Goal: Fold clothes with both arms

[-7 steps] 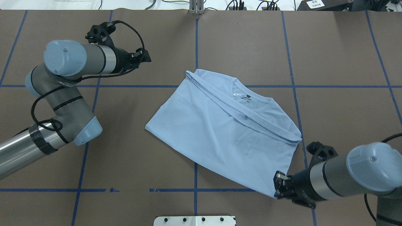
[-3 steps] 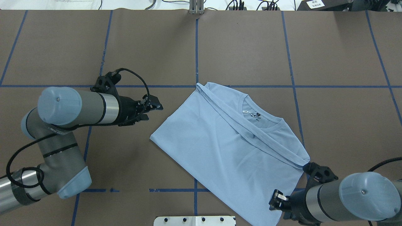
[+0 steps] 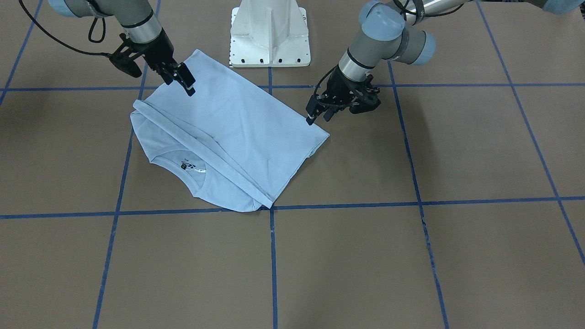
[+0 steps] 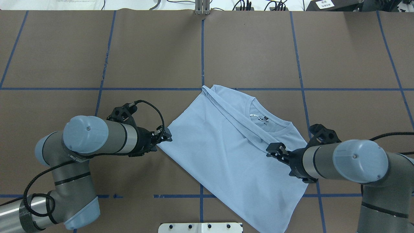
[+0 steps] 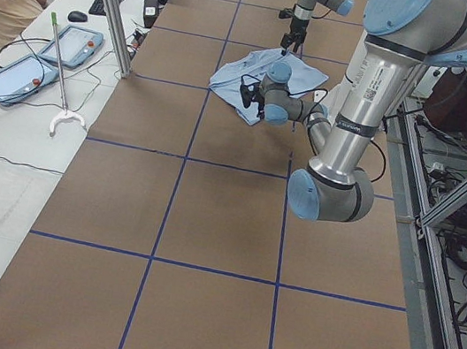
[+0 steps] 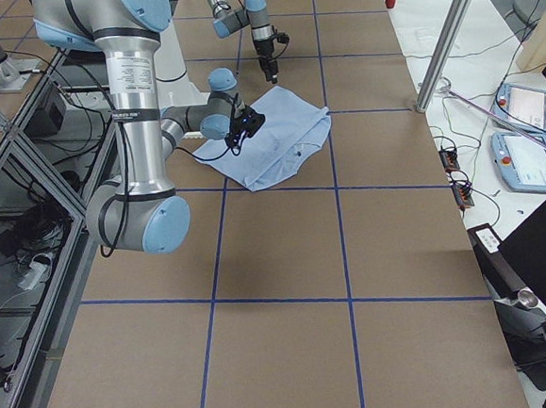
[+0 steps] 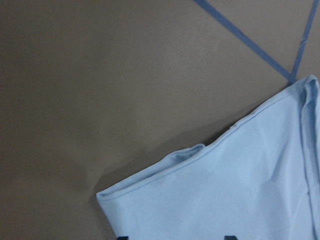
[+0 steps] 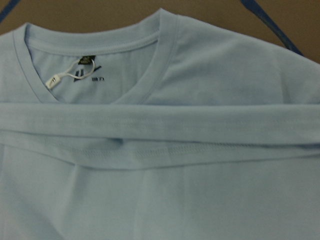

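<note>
In front of the white pedestal base [image 3: 269, 32], offset toward the robot's right of it, the light blue T-shirt [image 3: 237, 128] lies flat on the brown table [image 3: 411, 256], at a slant to the blue tape lines [image 3: 411, 201].

Condition of the garment: partly folded. No sleeve shows. A stitched hem band [image 8: 160, 125] lies straight across the shirt just below the ribbed collar [image 8: 165, 45], and the black neck label [image 8: 88, 60] is exposed on the side away from the base. The broad panel on the base side of the band is smooth, with only faint creases. At least one fold is judged complete.

Left gripper [image 3: 318, 116]: at the shirt corner [image 7: 107, 197] out to the robot's left of the base. Its jaws stand spread and hold nothing. The wrist view shows the corner lying flat on the table, one small lip of cloth raised along the edge.

Right gripper [image 3: 184, 84]: above the shirt, well inside its edge, on the robot's right of the base. Its jaws appear parted and no cloth is pinched.

Outstanding: neither corner is gripped. The shirt is a wide rectangle, so at least one further two-arm fold is judged necessary before it forms a compact packet.
</note>
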### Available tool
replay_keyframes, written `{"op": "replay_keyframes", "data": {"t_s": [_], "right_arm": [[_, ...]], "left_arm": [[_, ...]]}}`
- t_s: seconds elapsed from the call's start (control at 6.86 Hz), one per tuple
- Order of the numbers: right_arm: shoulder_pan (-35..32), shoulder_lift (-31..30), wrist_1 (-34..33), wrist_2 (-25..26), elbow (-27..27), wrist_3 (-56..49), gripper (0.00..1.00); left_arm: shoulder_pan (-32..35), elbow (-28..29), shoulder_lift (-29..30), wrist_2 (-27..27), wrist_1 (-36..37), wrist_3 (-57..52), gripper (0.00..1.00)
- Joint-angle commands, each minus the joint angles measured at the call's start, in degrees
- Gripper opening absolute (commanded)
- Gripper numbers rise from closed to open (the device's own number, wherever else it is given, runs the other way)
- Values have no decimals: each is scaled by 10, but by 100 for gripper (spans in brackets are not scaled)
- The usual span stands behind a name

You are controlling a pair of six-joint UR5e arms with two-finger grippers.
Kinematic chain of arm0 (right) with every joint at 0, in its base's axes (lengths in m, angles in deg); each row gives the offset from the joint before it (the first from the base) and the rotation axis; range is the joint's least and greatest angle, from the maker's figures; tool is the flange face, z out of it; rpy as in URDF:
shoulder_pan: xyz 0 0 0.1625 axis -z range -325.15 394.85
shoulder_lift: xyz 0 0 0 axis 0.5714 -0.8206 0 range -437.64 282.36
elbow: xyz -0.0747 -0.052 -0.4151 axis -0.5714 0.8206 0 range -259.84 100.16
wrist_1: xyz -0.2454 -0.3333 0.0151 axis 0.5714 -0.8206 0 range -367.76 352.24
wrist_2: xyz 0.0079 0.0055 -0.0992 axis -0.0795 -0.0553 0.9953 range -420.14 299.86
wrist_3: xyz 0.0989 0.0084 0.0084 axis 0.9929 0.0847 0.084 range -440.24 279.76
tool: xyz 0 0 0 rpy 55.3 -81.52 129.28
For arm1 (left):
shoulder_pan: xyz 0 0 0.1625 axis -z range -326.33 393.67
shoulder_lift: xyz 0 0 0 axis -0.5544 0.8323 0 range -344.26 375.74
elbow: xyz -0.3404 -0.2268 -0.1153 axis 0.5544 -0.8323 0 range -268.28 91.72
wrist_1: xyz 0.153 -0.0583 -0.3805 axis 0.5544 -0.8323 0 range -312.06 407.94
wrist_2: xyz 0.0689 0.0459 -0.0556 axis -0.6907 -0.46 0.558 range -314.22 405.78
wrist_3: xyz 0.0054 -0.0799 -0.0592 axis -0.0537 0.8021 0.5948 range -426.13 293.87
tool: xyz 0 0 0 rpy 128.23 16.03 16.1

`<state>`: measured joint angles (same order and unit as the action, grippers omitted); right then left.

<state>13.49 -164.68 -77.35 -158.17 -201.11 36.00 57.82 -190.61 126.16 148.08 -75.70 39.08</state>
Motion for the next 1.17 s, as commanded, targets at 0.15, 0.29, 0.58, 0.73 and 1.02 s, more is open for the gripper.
{"op": "replay_keyframes", "data": {"t_s": [0.15, 0.29, 0.58, 0.73, 1.02], "right_arm": [[-21, 14, 1, 2, 19, -11, 100], [-21, 14, 2, 3, 24, -11, 100], [-21, 15, 3, 3, 23, -11, 100], [-21, 15, 3, 3, 23, -11, 100], [-21, 17, 3, 3, 23, -11, 100]], "left_arm": [[-7, 34, 16, -17, 8, -4, 62], [-7, 45, 16, -29, 7, -8, 60], [-6, 50, 16, -34, 7, -8, 44], [-3, 50, 16, -34, 8, -8, 4], [25, 44, 15, -33, 9, -27, 0]]}}
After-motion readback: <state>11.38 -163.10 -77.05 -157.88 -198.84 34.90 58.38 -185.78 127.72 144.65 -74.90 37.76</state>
